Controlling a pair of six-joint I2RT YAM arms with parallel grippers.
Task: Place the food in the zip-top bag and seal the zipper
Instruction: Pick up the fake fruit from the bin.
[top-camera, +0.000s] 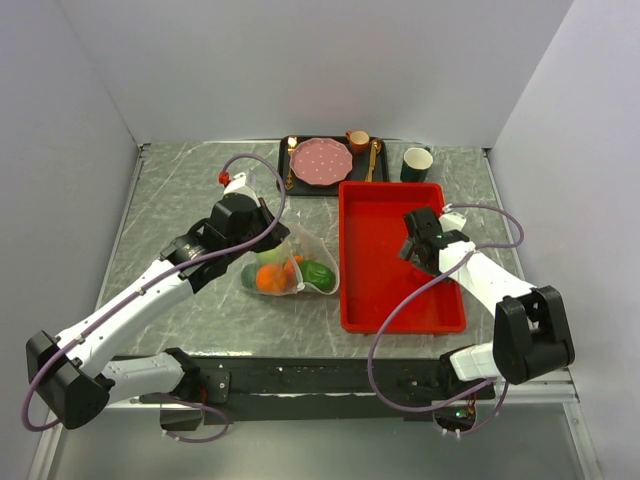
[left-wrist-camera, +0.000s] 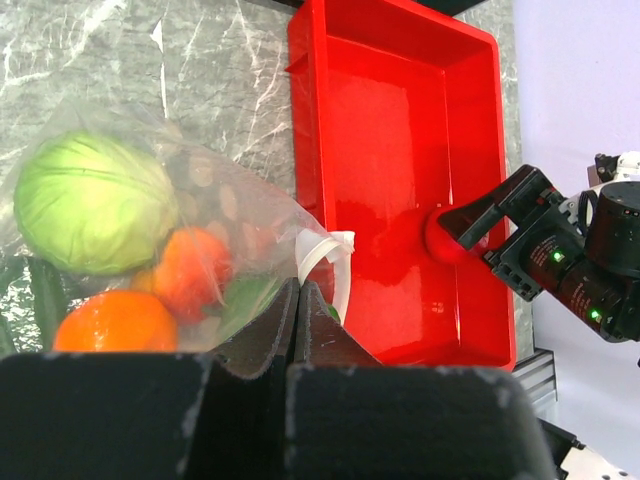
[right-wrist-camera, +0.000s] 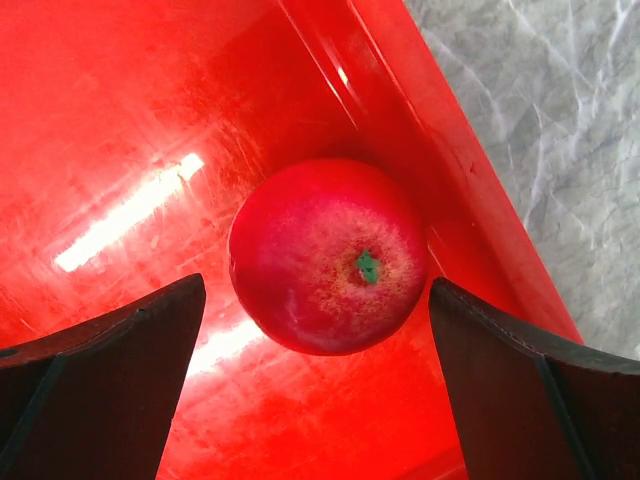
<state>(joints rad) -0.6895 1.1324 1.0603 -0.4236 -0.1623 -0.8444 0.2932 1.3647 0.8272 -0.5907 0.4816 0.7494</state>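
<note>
The clear zip-top bag lies left of the red tray. It holds the pale green cabbage, the orange, the red-yellow fruit and a green piece. Its white zipper curls at the mouth. My left gripper is shut on the bag's film next to the zipper, and it also shows in the top view. The red apple rests in the tray by its wall. My right gripper is open with one finger on each side of the apple.
A black tray at the back holds a pink plate, a brown cup and gold cutlery. A dark green cup stands behind the red tray. White walls close in the table.
</note>
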